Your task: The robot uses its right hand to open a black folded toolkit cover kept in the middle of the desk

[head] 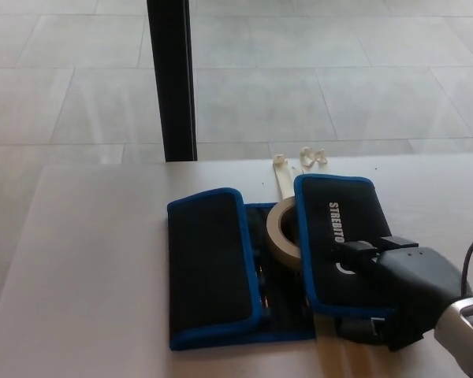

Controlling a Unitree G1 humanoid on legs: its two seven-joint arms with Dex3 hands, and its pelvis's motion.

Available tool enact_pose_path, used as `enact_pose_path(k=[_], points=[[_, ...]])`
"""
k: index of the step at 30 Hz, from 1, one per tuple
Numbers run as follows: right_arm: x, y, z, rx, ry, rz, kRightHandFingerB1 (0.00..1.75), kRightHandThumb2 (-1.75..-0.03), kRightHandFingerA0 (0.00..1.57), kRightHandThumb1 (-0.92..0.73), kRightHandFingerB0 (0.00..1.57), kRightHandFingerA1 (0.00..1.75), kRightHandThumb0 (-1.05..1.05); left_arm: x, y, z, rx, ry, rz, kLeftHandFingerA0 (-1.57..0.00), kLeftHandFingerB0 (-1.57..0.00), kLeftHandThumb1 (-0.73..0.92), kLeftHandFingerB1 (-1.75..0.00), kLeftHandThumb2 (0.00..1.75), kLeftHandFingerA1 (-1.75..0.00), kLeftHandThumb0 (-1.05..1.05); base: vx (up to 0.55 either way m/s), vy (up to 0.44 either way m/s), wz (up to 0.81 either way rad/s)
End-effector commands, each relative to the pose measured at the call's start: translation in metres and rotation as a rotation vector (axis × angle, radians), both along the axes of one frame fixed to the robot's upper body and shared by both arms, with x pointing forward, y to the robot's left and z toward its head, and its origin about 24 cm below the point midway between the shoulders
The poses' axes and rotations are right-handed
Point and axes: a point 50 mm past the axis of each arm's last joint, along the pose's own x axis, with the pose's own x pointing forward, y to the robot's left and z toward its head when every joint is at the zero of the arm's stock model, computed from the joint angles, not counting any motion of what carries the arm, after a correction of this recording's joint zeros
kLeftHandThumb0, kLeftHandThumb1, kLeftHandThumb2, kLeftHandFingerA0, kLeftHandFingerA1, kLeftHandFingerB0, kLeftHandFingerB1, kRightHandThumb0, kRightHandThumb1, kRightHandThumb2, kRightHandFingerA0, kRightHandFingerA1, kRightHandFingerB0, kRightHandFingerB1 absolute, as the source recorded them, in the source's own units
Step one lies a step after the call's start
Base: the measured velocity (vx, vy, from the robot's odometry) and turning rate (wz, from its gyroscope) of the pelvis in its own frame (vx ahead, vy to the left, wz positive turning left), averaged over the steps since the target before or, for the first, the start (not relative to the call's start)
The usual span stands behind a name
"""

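Head view: the black toolkit cover (272, 264) with blue piping lies flat in the middle of the desk (87, 260), closer to the far edge than the near one.
Cover state: 2 flaps are folded inward over a dark centre strip; the left flap (210, 264) lies flat, the right flap (343, 236) carries white lettering and a logo.
Right hand: the right hand (398, 295) sits at the near right corner of the right flap, fingers (359, 252) curled over its top face; it looks still open, not closed on that flap, though the underside contact is hidden.
Left hand: not in view.
Handling, judged: padded fabric, soft and floppy, light; it should bend along its fold line, not lift as 1 stiff board.
Slip risk, judged: the woven face looks grippy enough, but a thin flap pinched only at a corner could twist or sag.
Where to hold, judged: the outer piped edge of the right flap, swinging it outward to the right.
Tape: a beige tape roll (283, 233) stands wedged between the 2 flaps and may roll free when the flap opens.
Straps: pale strips (288, 172) poke out past the far edge of the cover.
Hidden: tools inside the centre strip are too dark to identify; the logo is partly covered by the hand.
Cut off: the wrist leaves the picture at the lower right.
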Motion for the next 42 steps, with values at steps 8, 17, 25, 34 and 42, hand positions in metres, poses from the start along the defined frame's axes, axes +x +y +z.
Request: enact_pose_path(k=[8,17,25,34,42], points=[[0.000,-0.028,-0.027,-0.451,-0.361,-0.018,0.32,-0.60,0.31,-0.66,0.33,0.51,-0.46,-0.006,0.015,0.012,0.037,0.072,0.004,-0.31,-0.28,0.92,-0.38,0.70,-0.52,-0.88,0.00,0.000,0.00],[-0.002,-0.042,-0.046,-0.473,-0.468,-0.124,0.33,-0.60,0.51,-0.59,0.31,0.61,-0.20,-0.007,0.014,0.011,0.037,0.073,0.003,-0.32,-0.24,0.76,-0.42,0.86,-0.56,-0.98,0.00,0.000,0.00],[-0.004,-0.048,-0.050,-0.359,-0.512,-0.141,0.42,-0.59,0.92,-0.59,0.57,1.70,-0.27,-0.007,0.014,0.011,0.036,0.074,-0.013,-0.28,-0.26,0.92,-0.38,0.70,-0.54,-0.92,0.00,0.000,0.00],[-0.001,-0.044,-0.044,-0.269,-0.595,-0.164,0.56,-0.58,0.92,-0.61,0.89,1.62,-0.34,-0.007,0.013,0.009,0.041,0.075,-0.006,-0.35,-0.29,0.92,-0.38,0.70,-0.56,-0.93,0.00,0.000,0.00],[0.000,-0.039,-0.041,-0.038,-0.598,-0.353,0.59,-0.59,0.96,-0.64,0.94,1.68,-0.35,-0.006,0.014,0.011,0.041,0.080,-0.006,-0.33,-0.30,0.92,-0.37,0.69,-0.52,-0.90,0.00,0.000,0.00]])
